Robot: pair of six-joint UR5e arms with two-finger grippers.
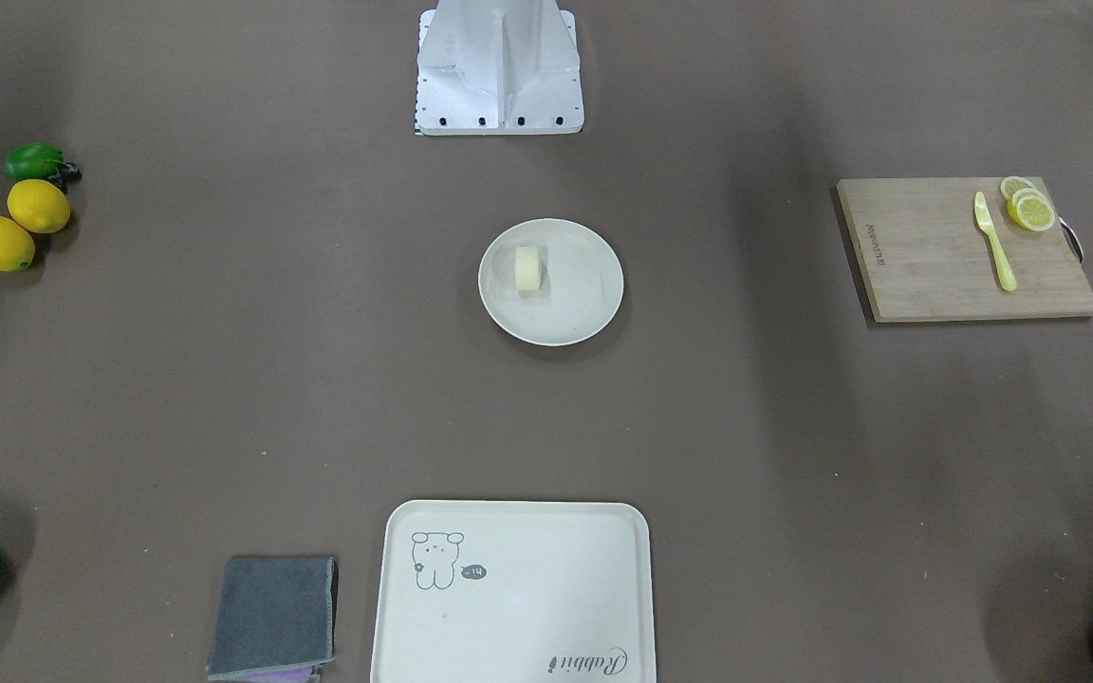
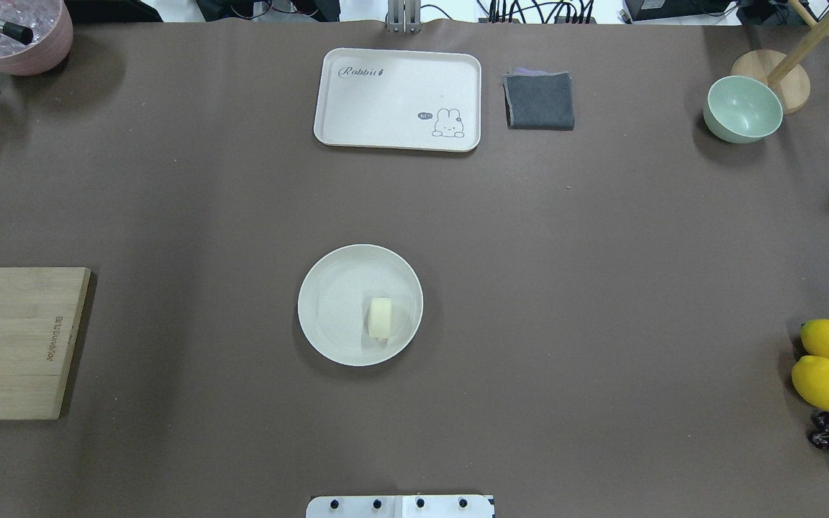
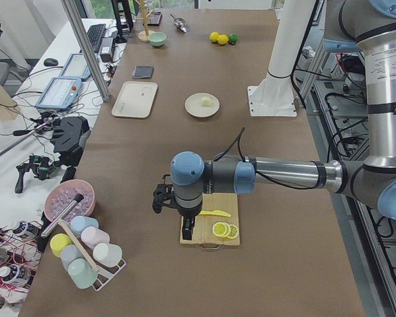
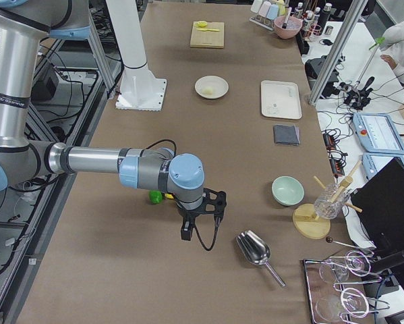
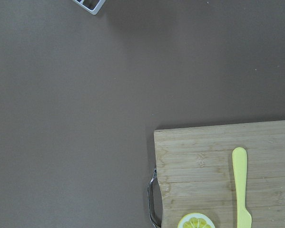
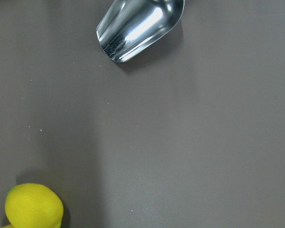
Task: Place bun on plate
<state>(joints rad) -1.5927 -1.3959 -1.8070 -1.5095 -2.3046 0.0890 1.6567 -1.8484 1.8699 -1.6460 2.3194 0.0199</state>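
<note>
Open tabletop (image 2: pixel 565 288) lies all around the plate (image 2: pixel 324 334), with the tray (image 2: pixel 386 101) and folded cloth (image 2: pixel 540 101) well beyond it, the cutting board (image 2: pixel 11 345) far to its left, the lemons (image 2: pixel 822 382) far to its right, and the robot base (image 2: pixel 400 506) apart on its near side.

pale cream bun (image 1: pixel 528 268), cream-white plate (image 1: pixel 583 296), brown table (image 1: pixel 224 398), grey cloth (image 1: pixel 273 615)
</note>
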